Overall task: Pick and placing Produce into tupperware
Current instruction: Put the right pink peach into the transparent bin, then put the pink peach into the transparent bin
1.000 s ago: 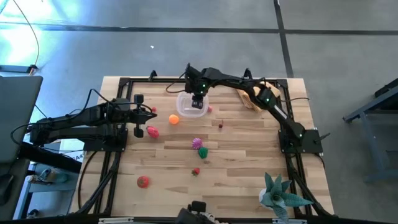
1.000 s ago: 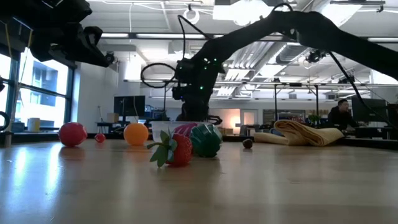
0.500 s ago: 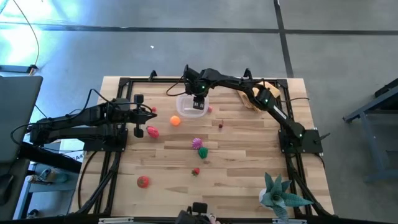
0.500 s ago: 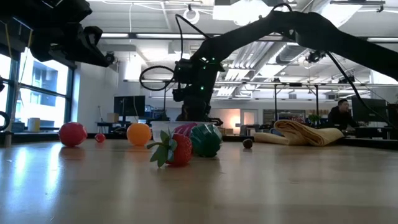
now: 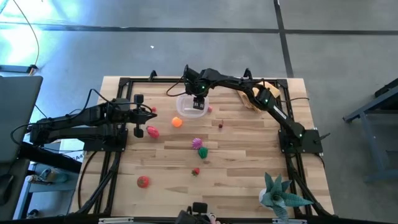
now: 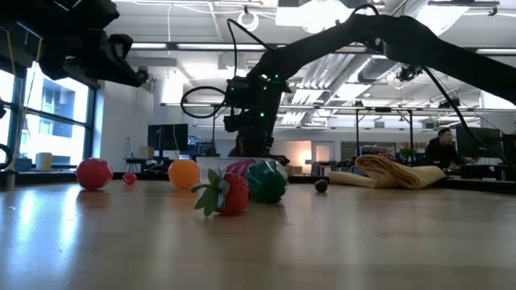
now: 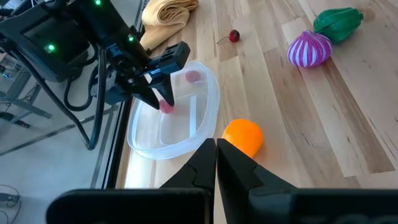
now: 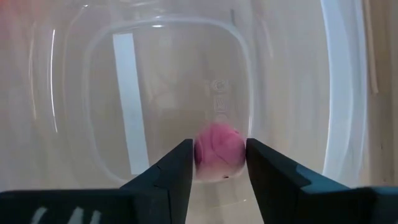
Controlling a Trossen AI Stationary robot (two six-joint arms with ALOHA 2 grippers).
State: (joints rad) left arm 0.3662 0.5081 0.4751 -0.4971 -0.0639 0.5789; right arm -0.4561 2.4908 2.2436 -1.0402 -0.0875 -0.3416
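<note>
Inside clear tupperware (image 8: 168, 93), round pink produce (image 8: 219, 151)

Your desk (image 5: 249, 162) is pale wooden planks inside a black frame. At its far edge sits the clear tupperware (image 5: 188, 111), with an orange ball (image 5: 177, 122) just beside it on the near side. A tiny dark red piece (image 5: 221, 124) lies apart to its right, and a tan cloth (image 5: 249, 98) is bunched at the far right. Mid-desk you have a striped magenta piece (image 5: 197, 143) touching a green one (image 5: 203, 152), a small strawberry (image 5: 196, 171) nearer, a pink-red piece (image 5: 152, 131) toward the left, a red one (image 5: 143, 181) near the front-left, and a teal spiky plant (image 5: 278, 194) at the front-right corner.
</note>
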